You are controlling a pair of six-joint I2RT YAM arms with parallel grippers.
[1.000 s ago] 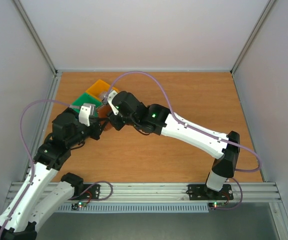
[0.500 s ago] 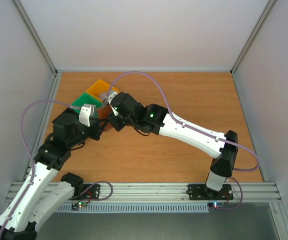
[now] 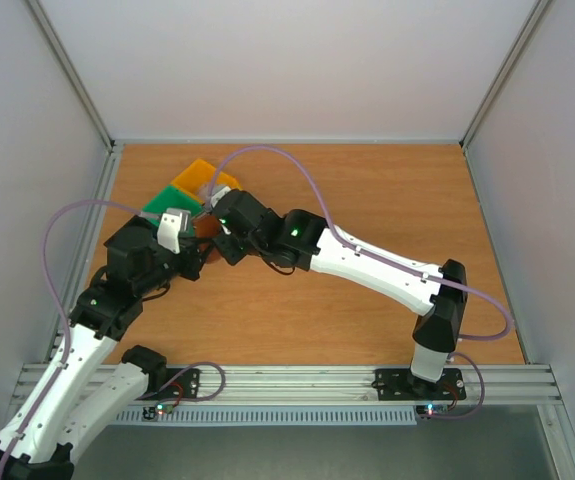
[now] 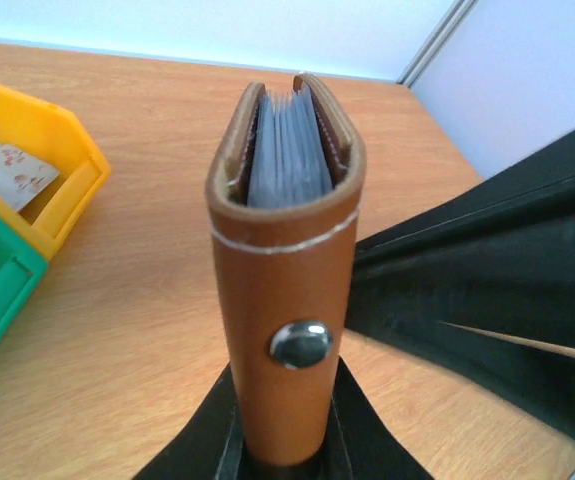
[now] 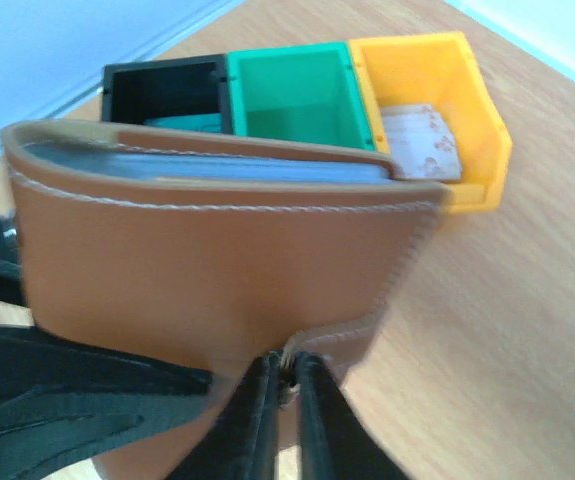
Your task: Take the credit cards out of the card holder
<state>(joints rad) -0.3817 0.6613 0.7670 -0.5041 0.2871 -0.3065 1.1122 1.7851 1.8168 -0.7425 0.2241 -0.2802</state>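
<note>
wooden table [image 5: 487, 300], bins [image 5: 297, 90] behind card holder [image 5: 207, 260]

the brown leather card holder [image 4: 285, 300] is held up by the left claw at 10 o'clock above the wooden table [image 3: 367, 190]. the green plastic bin [image 3: 167, 207] lies at its 10 o'clock, the yellow plastic bin [image 3: 199, 175] at 12, pale flat cards [image 4: 7, 172] inside.

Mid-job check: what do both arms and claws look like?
Both the left arm and right arm have white links and black joint housings, each trailed by a looping lilac cable. A green light glows on the right arm. The left claw and right claw have black fingers.
</note>
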